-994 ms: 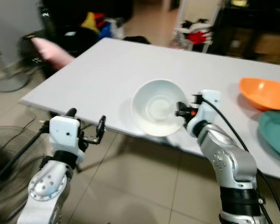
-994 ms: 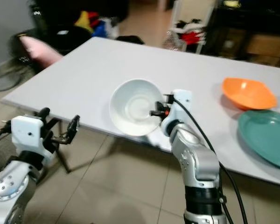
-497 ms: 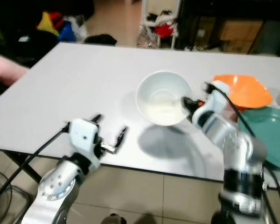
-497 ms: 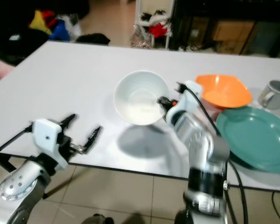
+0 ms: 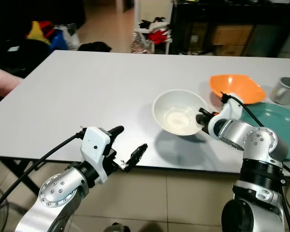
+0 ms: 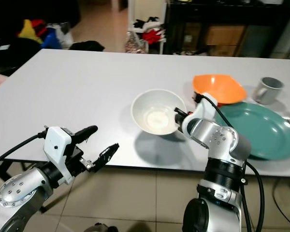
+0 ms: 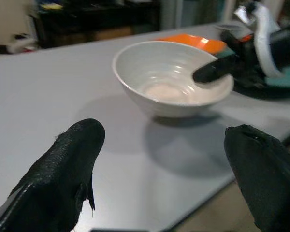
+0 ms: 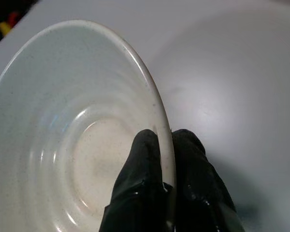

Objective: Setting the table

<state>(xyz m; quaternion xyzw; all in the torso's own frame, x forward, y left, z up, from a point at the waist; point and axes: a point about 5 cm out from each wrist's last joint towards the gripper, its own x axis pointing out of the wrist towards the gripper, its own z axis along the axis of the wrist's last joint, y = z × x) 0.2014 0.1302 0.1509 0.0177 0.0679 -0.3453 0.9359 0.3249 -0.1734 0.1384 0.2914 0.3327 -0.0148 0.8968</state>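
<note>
A white ribbed bowl [image 5: 178, 111] hangs slightly tilted just above the grey table [image 5: 87, 92], casting a shadow on it. My right gripper [image 8: 164, 166] is shut on the bowl's rim, one finger inside and one outside, on the side facing the orange bowl [image 5: 236, 88]. A teal plate [image 6: 253, 128] lies right of the white bowl, and a grey mug [image 6: 267, 89] stands behind the plate. My left gripper [image 5: 132, 138] is open at the table's front edge, pointing toward the white bowl [image 7: 171, 77] with nothing between its fingers.
The table's front edge runs just beyond my left arm, with tiled floor below. Behind the table stand dark shelves [image 5: 222, 24] and a rack with red clothes [image 5: 152, 26]. A pink shape [image 5: 0, 79] pokes in at the far left.
The view has turned. The bowl in my right gripper has gone from the table's near edge to over the tabletop beside the orange bowl. My left gripper reached the front edge.
</note>
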